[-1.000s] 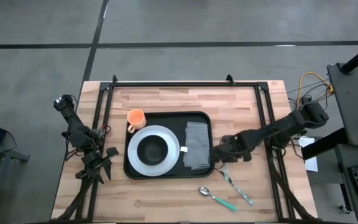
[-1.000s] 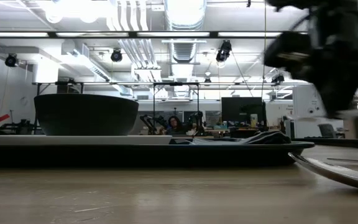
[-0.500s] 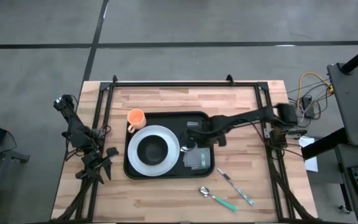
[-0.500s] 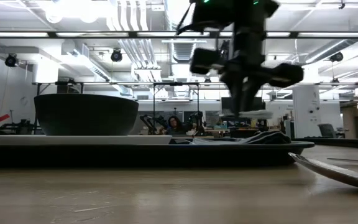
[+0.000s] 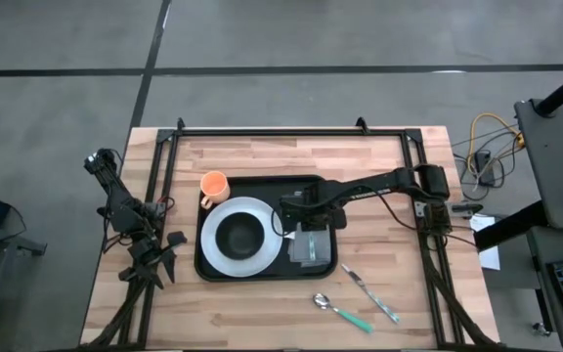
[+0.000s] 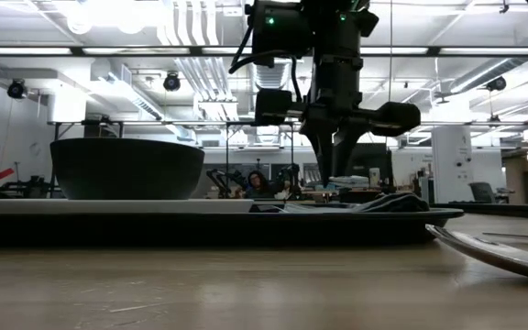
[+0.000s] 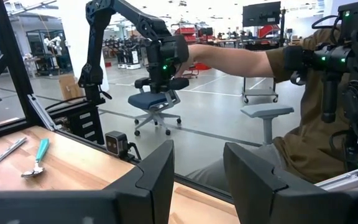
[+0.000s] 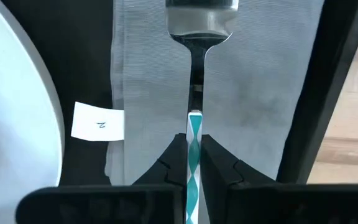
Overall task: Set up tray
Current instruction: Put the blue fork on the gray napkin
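Note:
My right gripper (image 5: 298, 217) is over the right part of the black tray (image 5: 262, 270), shut on a fork (image 8: 201, 25) with a teal and white handle. The fork's head is over the grey napkin (image 8: 253, 87) that lies flat in the tray. A white plate (image 5: 223, 259) with a black bowl (image 5: 239, 235) in it rests in the tray's left part. An orange cup (image 5: 213, 184) stands at the tray's far left corner. My left gripper (image 5: 169, 256) is open and empty at the table's left edge. My right gripper pinches the fork's teal and white handle (image 8: 193, 134) between its two fingers. The fingers point down, and the fork lies level, crosswise to them. The fork's head is over the napkin; whether it touches the napkin, I cannot tell.
A spoon (image 5: 338, 310) with a teal handle and a knife (image 5: 371, 293) lie on the bare wood near the tray's near right corner. A small white tag (image 8: 98, 121) lies between plate and napkin. A person (image 7: 291, 81) sits beyond the table.
My right gripper has gone from beside the tray's right rim toward the table's left and far edge, carrying the fork, and now is over the napkin in the tray. It has stayed shut on the fork.

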`<action>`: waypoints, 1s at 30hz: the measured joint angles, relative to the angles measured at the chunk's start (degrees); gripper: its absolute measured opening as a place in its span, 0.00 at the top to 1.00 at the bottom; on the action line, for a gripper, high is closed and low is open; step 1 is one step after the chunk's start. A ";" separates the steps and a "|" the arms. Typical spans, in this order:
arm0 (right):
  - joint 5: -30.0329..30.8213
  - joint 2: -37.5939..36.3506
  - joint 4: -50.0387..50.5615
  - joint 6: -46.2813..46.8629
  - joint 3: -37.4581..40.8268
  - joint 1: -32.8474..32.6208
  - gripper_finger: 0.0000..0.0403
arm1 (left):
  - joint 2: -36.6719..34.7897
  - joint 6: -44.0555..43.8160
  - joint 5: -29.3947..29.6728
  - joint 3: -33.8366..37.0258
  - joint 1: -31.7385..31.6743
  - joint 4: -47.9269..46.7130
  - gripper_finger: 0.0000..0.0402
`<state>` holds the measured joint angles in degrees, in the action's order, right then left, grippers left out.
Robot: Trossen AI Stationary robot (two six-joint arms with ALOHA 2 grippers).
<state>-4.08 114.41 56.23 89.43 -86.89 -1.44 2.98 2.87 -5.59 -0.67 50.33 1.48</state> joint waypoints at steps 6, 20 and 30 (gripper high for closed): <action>0.84 0.02 -0.04 0.36 0.06 -0.08 0.97 | 0.00 0.00 0.01 0.01 0.01 0.01 0.70; 2.69 0.02 -7.00 1.57 5.93 -0.08 0.97 | 0.00 -0.02 -0.01 0.02 0.01 0.00 0.70; 2.58 0.02 -12.09 2.16 10.27 -0.28 0.96 | 0.00 0.00 -0.01 0.02 0.02 0.02 0.70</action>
<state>-1.50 114.43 44.14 91.59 -76.62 -1.72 2.98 2.87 -5.60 -0.64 50.34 1.49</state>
